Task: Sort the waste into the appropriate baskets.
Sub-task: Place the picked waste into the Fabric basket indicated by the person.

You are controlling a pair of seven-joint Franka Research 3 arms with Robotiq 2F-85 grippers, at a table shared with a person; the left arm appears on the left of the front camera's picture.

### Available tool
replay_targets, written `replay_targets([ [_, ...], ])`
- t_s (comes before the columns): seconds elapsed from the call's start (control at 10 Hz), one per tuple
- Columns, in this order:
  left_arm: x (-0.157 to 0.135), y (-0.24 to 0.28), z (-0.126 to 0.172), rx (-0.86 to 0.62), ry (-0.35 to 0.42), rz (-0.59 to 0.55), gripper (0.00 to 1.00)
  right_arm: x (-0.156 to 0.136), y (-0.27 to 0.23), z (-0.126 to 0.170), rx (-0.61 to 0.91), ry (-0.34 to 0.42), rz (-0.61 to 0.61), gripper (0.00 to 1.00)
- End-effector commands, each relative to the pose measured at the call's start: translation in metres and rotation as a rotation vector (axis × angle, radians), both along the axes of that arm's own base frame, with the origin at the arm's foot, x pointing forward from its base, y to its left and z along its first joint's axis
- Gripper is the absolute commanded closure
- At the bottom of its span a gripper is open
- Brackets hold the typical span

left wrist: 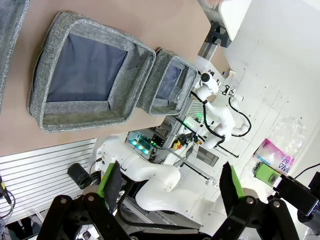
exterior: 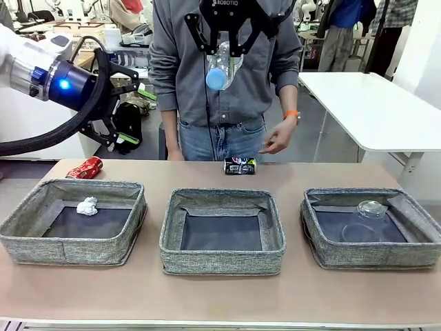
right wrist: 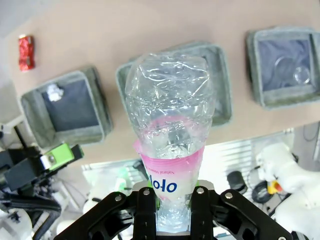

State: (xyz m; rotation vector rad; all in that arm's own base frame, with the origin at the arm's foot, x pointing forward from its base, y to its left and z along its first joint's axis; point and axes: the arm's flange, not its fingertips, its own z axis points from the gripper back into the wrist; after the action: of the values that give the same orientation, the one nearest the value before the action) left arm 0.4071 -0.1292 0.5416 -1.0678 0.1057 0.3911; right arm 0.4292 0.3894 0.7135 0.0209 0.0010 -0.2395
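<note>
High above the table's middle, my right gripper [exterior: 219, 41] is shut on a clear water bottle [exterior: 222, 65], blue cap down; in the right wrist view the bottle [right wrist: 170, 125] rises between the fingers [right wrist: 145, 207]. My left gripper [exterior: 122, 103] hovers open at the far left, with nothing between its green pads [left wrist: 107, 180]. Three grey baskets stand in a row. The left basket [exterior: 69, 249] holds a paper ball [exterior: 87, 205], the middle basket [exterior: 220, 262] is bare, and the right basket [exterior: 372, 256] holds a clear cup [exterior: 368, 214]. A red can [exterior: 85, 167] and a dark can [exterior: 240, 165] lie behind them.
A person stands at the far edge, one hand [exterior: 279, 138] hanging just above and right of the dark can. A white table [exterior: 372, 110] stands behind on the right. Bare tabletop runs along the front of the baskets.
</note>
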Motion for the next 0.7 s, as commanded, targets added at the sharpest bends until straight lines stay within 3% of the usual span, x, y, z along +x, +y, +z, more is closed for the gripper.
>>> replay_targets([
  [0.0,-0.0011,0.0016,0.0029,0.008,0.012,-0.005,0.0,-0.0015,0.0004,0.001,0.028,0.011,-0.013,0.77],
  [0.6,-0.0011,0.0016,0.0029,0.008,0.012,-0.005,0.0,-0.0015,0.0004,0.001,0.028,0.011,-0.013,0.77],
])
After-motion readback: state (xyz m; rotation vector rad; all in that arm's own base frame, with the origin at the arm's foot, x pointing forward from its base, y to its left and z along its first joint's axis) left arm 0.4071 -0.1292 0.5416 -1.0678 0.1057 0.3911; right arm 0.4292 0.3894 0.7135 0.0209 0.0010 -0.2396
